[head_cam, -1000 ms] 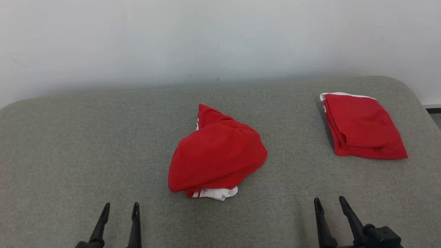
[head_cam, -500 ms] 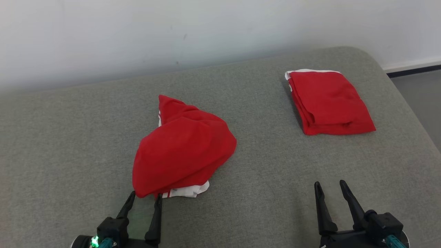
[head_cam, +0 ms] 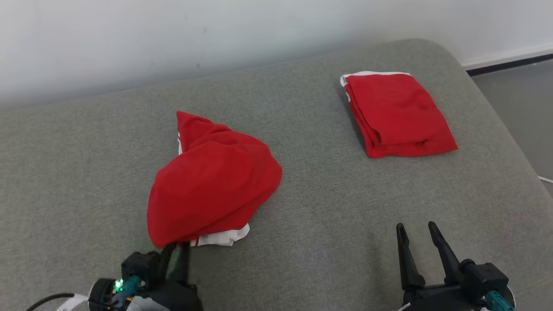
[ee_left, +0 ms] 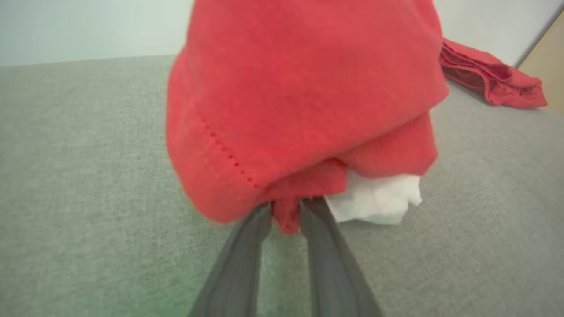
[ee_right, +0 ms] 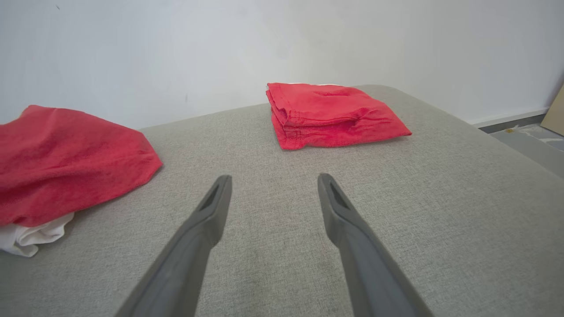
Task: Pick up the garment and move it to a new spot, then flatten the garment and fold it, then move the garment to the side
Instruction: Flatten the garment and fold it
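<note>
A crumpled red garment with white trim lies bunched in the middle of the grey cushioned surface. My left gripper is at its near edge, fingers closed on a red fold. In the left wrist view the fold sits pinched in the left gripper, with the garment heaped above and white cloth beside. My right gripper hovers open over bare surface at the lower right, well clear of the garment. The right wrist view shows the right gripper open, with the garment at its left.
A second red garment, folded flat, lies at the far right of the surface; the right wrist view has the folded garment ahead. A white wall backs the surface. The surface's rounded right edge drops to a grey floor.
The camera has swung right and down. My left gripper has advanced to the garment's near edge and closed on a fold. The right gripper stays open but has shifted a little to the right.
</note>
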### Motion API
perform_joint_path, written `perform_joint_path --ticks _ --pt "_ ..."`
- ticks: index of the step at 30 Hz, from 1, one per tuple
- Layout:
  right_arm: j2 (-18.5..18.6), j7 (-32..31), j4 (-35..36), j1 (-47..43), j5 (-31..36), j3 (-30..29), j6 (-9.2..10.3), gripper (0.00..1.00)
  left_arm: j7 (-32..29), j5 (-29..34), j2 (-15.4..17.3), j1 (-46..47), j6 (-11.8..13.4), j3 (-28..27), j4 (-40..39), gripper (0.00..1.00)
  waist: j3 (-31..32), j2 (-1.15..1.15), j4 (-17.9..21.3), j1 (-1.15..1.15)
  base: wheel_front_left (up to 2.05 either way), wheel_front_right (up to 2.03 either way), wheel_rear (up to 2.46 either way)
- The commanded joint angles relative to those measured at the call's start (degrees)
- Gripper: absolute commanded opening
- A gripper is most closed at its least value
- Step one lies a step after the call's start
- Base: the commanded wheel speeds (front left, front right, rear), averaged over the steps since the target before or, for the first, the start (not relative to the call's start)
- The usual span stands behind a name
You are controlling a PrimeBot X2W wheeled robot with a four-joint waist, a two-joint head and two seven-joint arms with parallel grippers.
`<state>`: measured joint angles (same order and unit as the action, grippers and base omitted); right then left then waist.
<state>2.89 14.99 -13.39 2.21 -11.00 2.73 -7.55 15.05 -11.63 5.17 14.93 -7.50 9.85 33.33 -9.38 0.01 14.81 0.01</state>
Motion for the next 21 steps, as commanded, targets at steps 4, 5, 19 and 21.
perform_joint_path --ticks 4,5,19,21 --pt "-0.01 0.25 0.11 -0.66 -0.48 -0.13 0.15 1.0 0.17 -1.4 -0.11 -0.3 0.08 -0.4 -3.07 0.0 1.06 -0.01 -2.08 -0.01 0.0 0.0 0.0" --pt "0.0 0.25 0.0 -0.89 -0.51 0.0 0.15 1.0 0.17 -1.48 -0.02 -0.82 0.08 -0.39 -3.81 0.0 1.32 -0.01 -2.53 -0.01 0.0 0.0 0.0" --pt "0.01 0.25 -0.93 -3.69 -1.8 -0.02 0.15 1.0 0.17 -2.23 1.18 -10.66 0.07 -0.67 -18.63 0.0 5.92 -0.01 -13.09 -0.01 0.0 0.0 0.0" --pt "0.01 0.25 -0.89 -3.69 -2.06 0.13 0.15 1.0 0.17 -1.86 1.23 -12.78 0.07 -1.21 -20.36 0.0 6.31 -0.01 -14.44 -0.01 0.0 0.0 0.0"
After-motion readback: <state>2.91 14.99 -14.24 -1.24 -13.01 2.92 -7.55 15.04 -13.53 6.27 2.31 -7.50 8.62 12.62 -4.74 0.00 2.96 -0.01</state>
